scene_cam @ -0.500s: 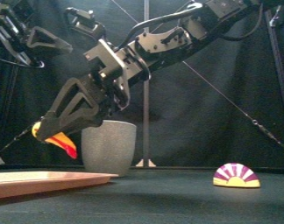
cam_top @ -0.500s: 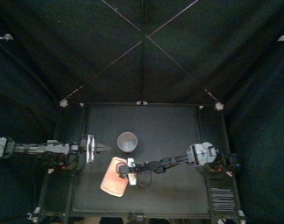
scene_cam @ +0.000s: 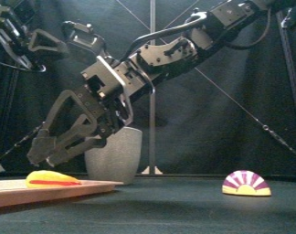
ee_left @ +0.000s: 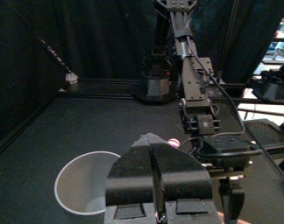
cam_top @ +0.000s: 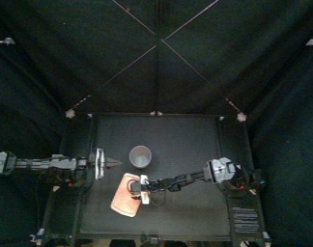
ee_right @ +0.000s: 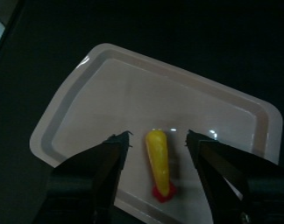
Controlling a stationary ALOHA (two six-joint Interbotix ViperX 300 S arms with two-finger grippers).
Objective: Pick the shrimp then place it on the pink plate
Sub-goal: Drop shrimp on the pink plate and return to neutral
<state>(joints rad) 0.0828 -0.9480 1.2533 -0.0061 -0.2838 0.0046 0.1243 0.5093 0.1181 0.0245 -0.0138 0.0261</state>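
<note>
Currently, the left gripper (ee_left: 154, 149) rests at the table's left side, jaws pressed together. The shrimp (scene_cam: 50, 178) lies flat on the pink plate (scene_cam: 65, 189), directly below the right gripper (ee_right: 156, 138), whose jaws are spread wide and hold nothing.

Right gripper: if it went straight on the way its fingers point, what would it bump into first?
Most likely the shrimp, lying on the pink plate straight ahead of the right gripper, between its open fingers.

shrimp (scene_cam: 53, 177) on plate (scene_cam: 92, 187), front left | cup (scene_cam: 126, 160) behind plate | toy (scene_cam: 246, 183) well right of cup
</note>
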